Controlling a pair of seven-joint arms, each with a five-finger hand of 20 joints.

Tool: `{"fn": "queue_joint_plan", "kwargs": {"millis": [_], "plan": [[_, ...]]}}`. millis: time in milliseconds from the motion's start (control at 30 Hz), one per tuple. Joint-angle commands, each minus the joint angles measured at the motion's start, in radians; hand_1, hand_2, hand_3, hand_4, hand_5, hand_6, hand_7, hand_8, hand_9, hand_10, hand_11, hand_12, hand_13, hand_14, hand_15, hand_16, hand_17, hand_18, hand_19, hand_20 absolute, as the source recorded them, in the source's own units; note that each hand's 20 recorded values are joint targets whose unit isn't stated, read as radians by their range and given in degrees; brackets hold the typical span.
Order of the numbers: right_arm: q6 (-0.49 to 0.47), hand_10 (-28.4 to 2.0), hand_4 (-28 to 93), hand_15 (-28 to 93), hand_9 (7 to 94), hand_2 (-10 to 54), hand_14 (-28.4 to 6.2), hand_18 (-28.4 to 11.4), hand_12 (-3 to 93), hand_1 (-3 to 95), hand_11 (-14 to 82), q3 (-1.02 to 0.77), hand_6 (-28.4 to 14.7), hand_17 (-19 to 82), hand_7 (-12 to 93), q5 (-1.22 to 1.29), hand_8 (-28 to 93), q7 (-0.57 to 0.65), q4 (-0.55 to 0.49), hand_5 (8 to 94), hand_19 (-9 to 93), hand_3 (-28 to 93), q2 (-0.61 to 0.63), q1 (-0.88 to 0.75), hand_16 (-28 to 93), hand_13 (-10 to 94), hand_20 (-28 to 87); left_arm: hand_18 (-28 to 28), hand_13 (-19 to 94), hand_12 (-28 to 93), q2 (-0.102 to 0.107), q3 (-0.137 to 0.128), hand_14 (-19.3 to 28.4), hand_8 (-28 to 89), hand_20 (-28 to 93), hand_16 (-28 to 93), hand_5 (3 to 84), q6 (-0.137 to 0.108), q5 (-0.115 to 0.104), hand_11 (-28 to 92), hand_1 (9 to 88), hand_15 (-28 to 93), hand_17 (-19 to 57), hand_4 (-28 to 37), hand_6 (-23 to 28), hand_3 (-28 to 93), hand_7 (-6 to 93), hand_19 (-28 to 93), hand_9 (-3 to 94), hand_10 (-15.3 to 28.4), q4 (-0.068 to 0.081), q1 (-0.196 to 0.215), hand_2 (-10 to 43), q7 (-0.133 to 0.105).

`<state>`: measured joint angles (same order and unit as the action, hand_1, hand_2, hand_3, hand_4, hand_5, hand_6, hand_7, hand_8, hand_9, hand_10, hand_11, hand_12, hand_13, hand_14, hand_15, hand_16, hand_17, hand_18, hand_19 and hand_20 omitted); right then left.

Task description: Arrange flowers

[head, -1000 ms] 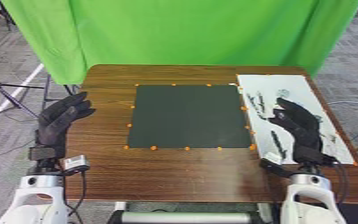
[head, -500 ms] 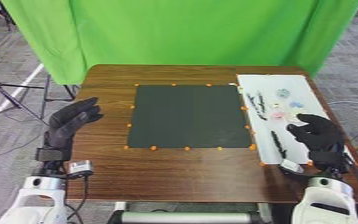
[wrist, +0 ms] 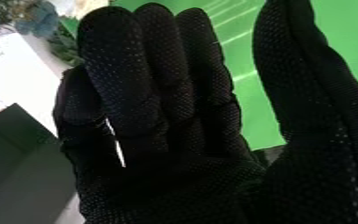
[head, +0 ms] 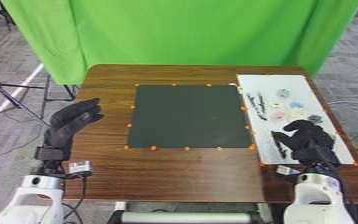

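Picking appears to be the step in hand. The right hand (head: 309, 137), with fingers partly curled, is over the white mat (head: 266, 84). The pink flower (head: 278, 115) lies ahead, on the mat. Next: align palm-down, then grasp one flower.

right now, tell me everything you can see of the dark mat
The dark mat is a matte grey-green rectangle, perhaps cloth or card. It lies flat on the brown table, orange dots spaced along its edges, the white sheet just beside its right edge. Neither the left hand nor the right hand touches it.
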<state>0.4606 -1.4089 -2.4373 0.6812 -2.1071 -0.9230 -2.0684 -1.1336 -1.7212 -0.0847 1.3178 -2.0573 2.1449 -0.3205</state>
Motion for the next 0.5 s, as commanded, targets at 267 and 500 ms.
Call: {"fn": "queue_joint_plan", "kwargs": {"millis": [267, 500], "plan": [[-0.107, -14.4, -21, 53, 70.1, -9.5, -8.3, -21.7, 31.3, 40.9, 33.8, 0.014, -1.1, 35, 33, -0.027, -7, 0.056, 0.057, 59.6, 72, 66, 0.068, -0.013, 31, 75, 57, 16.3, 44, 10, 0.003, -0.037, 20.2, -7, 20, -4, 44.8, 0.038, 0.019, 20, 31.6, 27, 12.7, -15.0, 4.8, 61, 15.1, 21, 45.2, 16.1, -0.025, 0.035, -5.4, 0.042], [-0.110, -14.0, -21, 54, 70.8, -9.5, -7.9, -21.8, 31.6, 42.4, 33.8, 0.028, -1.2, 36, 35, -0.040, 1, 0.062, 0.082, 59.0, 73, 65, 0.048, -0.017, 32, 76, 58, 16.5, 43, 10, 0.000, -0.040, 20.3, -7, 21, -4, 45.4, 0.040, 0.027, 20, 31.9, 27, 12.7, -15.0, 3.2, 61, 15.0, 21, 44.9, 15.9, -0.032, 0.045, -5.4, 0.042]]}}
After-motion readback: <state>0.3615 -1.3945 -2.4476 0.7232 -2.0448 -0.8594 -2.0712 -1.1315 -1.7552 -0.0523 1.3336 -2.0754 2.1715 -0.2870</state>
